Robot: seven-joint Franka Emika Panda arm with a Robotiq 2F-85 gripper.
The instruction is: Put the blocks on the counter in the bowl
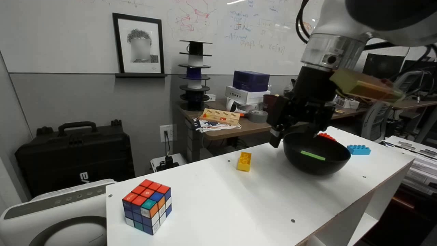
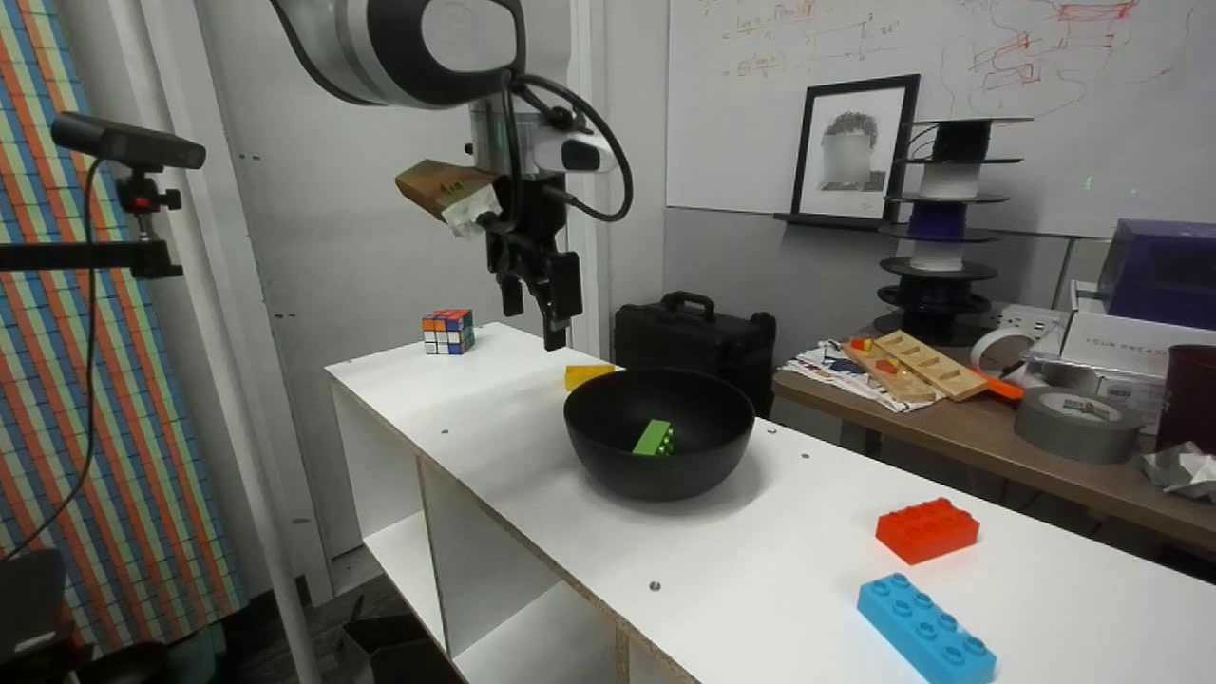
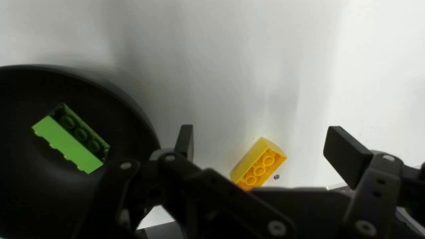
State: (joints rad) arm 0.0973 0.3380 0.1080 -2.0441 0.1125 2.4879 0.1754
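Table (image 1: 205, 208): one
Bowl (image 2: 655, 480): one
Green block (image 3: 68, 142): one, in bowl
Yellow block (image 1: 244, 162): one, near long edge
Red block (image 2: 927, 532): one
Blue block (image 2: 926, 629): one
Blocks altogether: four
Cube (image 1: 147, 206): one, near short edge
Gripper (image 3: 260, 142): one
Fingers (image 3: 345, 156): two
Case (image 1: 75, 150): one

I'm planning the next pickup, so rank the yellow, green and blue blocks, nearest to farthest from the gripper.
In an exterior view, from the gripper:
1. The yellow block, on the counter just beyond the bowl.
2. The green block, inside the bowl.
3. The blue block, at the view's lower right.

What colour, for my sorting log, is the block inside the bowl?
The block is green, clearest in the wrist view.
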